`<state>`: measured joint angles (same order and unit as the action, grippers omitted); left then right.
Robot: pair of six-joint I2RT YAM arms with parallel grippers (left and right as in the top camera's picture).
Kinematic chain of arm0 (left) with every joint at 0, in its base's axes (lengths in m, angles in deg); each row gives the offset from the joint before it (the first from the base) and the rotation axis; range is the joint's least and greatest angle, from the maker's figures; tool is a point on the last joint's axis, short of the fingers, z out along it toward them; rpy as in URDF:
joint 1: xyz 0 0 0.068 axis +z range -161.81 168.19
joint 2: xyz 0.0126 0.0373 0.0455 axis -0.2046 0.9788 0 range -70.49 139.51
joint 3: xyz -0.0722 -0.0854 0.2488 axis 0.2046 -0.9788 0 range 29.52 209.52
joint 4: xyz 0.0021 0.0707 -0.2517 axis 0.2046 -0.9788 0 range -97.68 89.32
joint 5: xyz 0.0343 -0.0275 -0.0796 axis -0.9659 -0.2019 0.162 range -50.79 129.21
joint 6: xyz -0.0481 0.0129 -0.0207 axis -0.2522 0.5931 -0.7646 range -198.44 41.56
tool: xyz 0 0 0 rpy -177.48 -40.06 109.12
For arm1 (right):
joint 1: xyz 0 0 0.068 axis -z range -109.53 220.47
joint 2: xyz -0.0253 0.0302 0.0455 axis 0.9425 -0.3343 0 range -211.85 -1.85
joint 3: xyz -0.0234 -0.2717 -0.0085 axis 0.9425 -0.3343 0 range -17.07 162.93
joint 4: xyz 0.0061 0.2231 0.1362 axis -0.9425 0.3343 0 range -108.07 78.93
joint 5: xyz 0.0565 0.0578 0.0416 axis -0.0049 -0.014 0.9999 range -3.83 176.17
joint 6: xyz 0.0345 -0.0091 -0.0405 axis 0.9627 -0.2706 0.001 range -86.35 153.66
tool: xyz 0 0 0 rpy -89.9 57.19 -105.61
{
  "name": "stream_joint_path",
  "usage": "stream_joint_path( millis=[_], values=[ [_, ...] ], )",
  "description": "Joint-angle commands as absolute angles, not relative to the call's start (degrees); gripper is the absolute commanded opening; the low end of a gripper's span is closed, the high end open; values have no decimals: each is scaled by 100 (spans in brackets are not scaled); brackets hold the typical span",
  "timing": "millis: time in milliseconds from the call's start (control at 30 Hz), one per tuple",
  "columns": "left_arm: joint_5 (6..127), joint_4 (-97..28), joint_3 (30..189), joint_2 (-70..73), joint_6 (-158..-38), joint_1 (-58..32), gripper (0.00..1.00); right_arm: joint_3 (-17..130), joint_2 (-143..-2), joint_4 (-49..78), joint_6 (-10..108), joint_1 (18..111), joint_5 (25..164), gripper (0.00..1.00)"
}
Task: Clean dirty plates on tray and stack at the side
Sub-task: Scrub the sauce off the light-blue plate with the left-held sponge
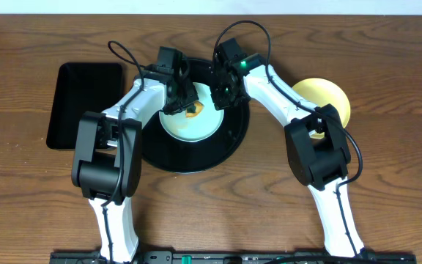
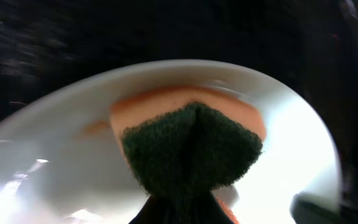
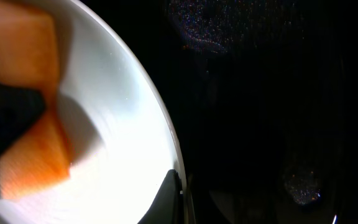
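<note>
Overhead: green plate (image 1: 196, 126) sits on the round black tray (image 1: 196, 158). Left gripper (image 1: 184, 101) is clenched on a sponge (image 1: 194, 112) over the plate. Right gripper (image 1: 222, 94) is at the plate's right rim. Yellow plate (image 1: 328, 95) lies on the table (image 1: 387, 183), off the tray.
Left wrist: sponge (image 2: 191, 146) is pinched and pressed on the plate (image 2: 55, 143), with an orange smear beside it.
Right wrist: fingers (image 3: 168, 198) are clamped on the plate (image 3: 123, 124) rim.

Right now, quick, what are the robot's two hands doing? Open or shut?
Left gripper: shut on the sponge.
Right gripper: shut, seemingly pinching the plate by its rim.
</note>
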<state>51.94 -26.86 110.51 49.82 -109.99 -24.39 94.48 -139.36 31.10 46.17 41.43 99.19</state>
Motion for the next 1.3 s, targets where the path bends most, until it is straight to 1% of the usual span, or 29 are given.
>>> stream_joint_path(
  millis=[0,100,333,600,800,833,867,900,933,1000,1033,1067,1133,1267],
  values=[
    [3450,-3237,10745,5476,-11106,-2268,8,9188,-14063,3224,4473,3995,9803,1],
    [3596,-3829,10745,5476,-11421,-2259,8,9188,-14063,3184,4477,3995,9829,1],
    [5069,-4828,10743,5476,-11357,-2262,8,9188,-14060,3206,4477,3995,9892,1],
    [7034,-4856,10745,5476,-10024,-2227,8,9188,-14060,3195,4473,4017,10426,1],
    [7093,-4821,10745,5476,-10009,-2205,7,9201,-14060,3160,4473,4095,10773,2],
    [7091,-4819,10745,5476,-10009,-2205,8,9218,-14060,3151,4473,4124,10795,6],
    [7089,-4817,10745,5476,-10009,-2205,8,9244,-14060,3143,4473,4156,10812,13],
    [7087,-4817,10745,5476,-10011,-2205,7,9268,-14060,3134,4473,4191,10828,22],
    [7072,-4817,10745,5476,-10011,-2207,8,9288,-14060,3099,4473,4229,10878,34],
    [7065,-4819,10745,5476,-10011,-2207,8,9303,-14060,2966,4475,4320,11038,55],
    [7065,-4817,10745,5476,-10011,-2207,8,9303,-14060,2878,4477,4362,11118,61],
    [7067,-4817,10745,5476,-10011,-2207,8,9303,-14060,2784,4481,4399,11175,64],
    [7067,-4817,10743,5476,-10011,-2207,8,9301,-14074,2609,4521,4454,11173,66],
    [7065,-4817,10743,5476,-10011,-2216,8,9299,-14106,2430,4588,4478,11177,68]
  ],
)
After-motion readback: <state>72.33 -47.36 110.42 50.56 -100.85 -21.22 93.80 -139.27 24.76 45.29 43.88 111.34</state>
